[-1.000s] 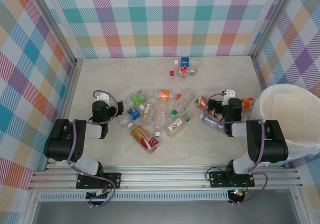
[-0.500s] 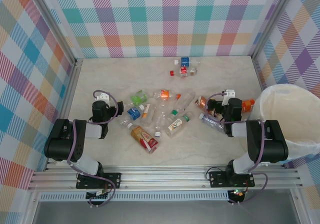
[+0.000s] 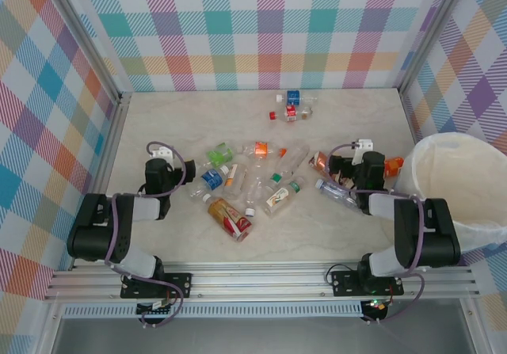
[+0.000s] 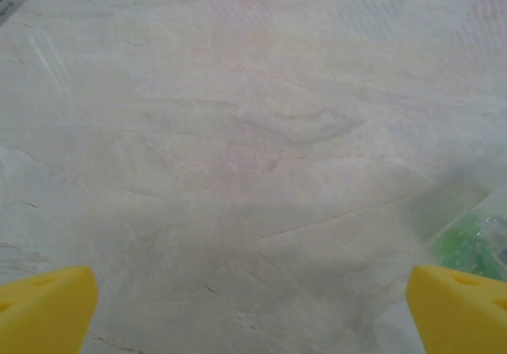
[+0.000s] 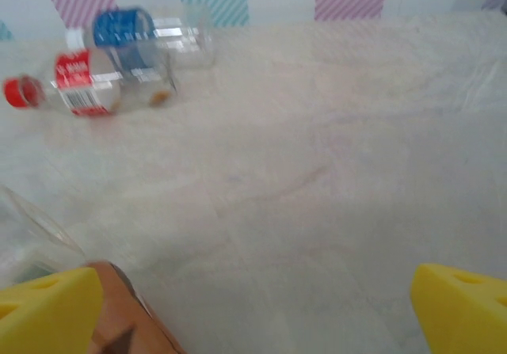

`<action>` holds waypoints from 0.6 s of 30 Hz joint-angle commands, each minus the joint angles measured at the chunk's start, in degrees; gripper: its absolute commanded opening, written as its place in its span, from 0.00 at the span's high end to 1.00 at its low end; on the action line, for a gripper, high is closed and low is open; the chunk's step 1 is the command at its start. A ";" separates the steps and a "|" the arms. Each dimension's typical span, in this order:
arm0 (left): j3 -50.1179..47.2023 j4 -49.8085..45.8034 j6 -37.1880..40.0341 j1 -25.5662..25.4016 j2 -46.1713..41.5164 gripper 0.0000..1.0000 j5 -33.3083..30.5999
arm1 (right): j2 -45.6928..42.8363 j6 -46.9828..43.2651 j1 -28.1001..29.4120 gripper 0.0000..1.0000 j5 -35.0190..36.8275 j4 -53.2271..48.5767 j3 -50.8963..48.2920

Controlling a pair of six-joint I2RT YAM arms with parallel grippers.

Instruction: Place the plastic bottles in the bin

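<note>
The left gripper (image 4: 253,314) is held open, its yellow fingertips wide apart low over the bench (image 4: 238,132), and nothing is held between them. A green bottle (image 4: 469,243) is seen, blurred, just ahead of its right fingertip.

The right gripper (image 5: 255,314) is likewise spread wide, and nothing is gripped. A bottle with a brown-orange label (image 5: 131,322) lies within the gap, just beside the left fingertip; whether it is touched cannot be told. Well ahead of this gripper and to its left, a blue-labelled bottle (image 5: 127,28) and a red-labelled bottle (image 5: 75,81) with a red cap lie close together on the bench.

From above, the main heap of bottles (image 3: 249,181) is seen lying on the bench between the two grippers. The bin (image 3: 444,142) stands to the right of the right gripper, near that arm. An orange bottle (image 3: 394,164) lies between the gripper and the bin.
</note>
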 commanded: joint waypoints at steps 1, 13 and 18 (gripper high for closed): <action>3.41 -7.69 -1.45 -0.32 -5.06 0.00 -2.30 | -2.79 2.69 0.46 0.00 -4.32 -10.63 5.99; 9.76 -29.39 -17.94 -0.31 -15.50 0.00 1.05 | 9.99 31.35 2.08 0.00 16.73 -51.46 33.43; 9.80 -32.76 -23.33 -0.27 -17.33 0.00 5.04 | 11.14 40.09 4.71 0.00 25.26 -58.83 34.63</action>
